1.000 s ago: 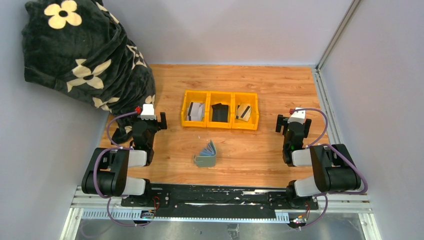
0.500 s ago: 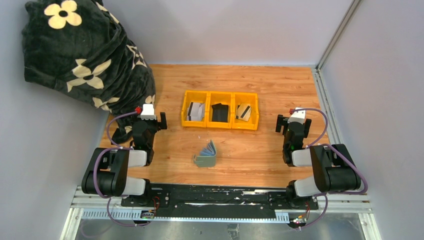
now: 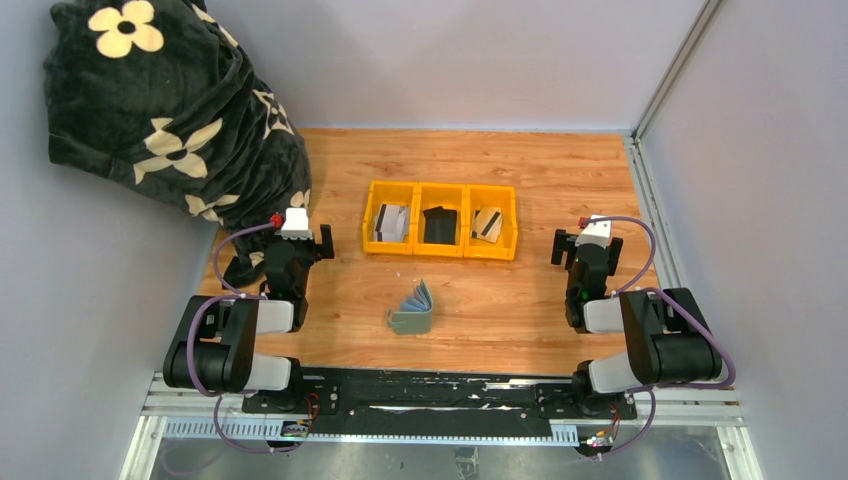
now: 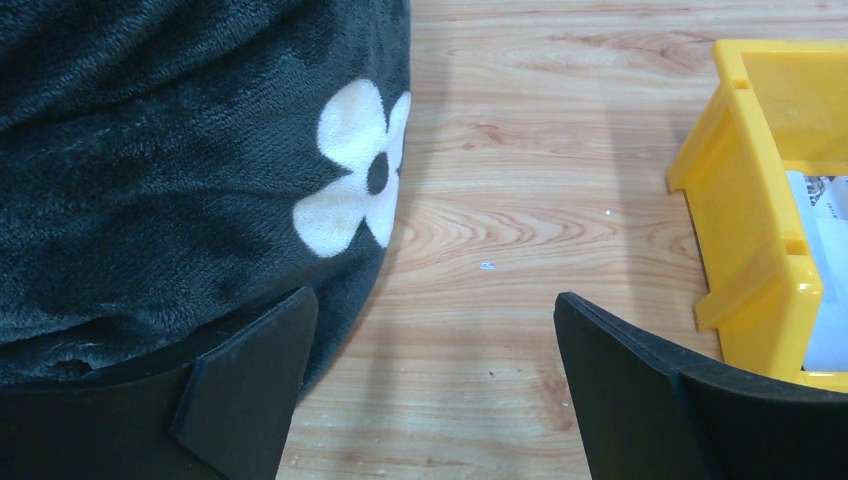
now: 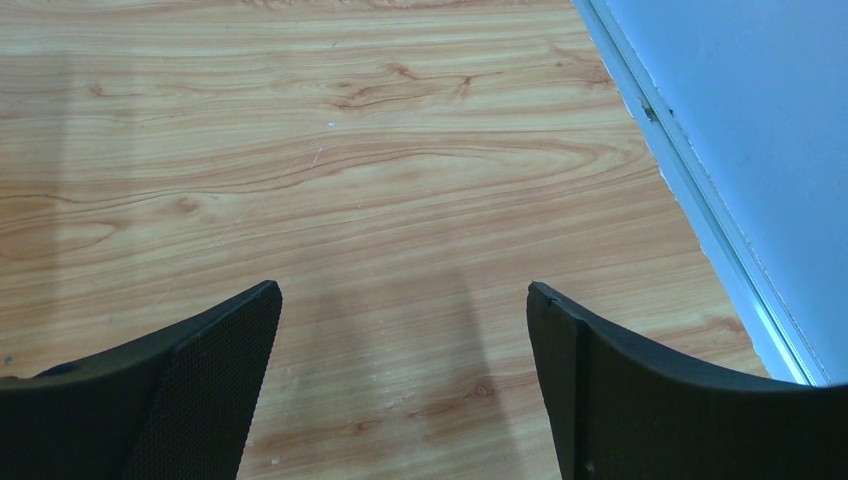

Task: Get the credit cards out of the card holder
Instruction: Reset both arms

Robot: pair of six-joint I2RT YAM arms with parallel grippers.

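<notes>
Lying open, card holder (image 3: 411, 310) clears tray's (image 3: 440, 252) near edge.

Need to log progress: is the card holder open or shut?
Open. The card holder sits on the table with its pale blue leaves fanned apart above the grey-green cover.

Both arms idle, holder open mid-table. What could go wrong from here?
1. The card holder stands fanned open and unheld; a one-arm pull may drag or tip it.
2. The floral blanket sits right beside the left fingers; moving off could snag it.
3. The yellow tray lies just behind the holder; a reach might bump it.
</notes>
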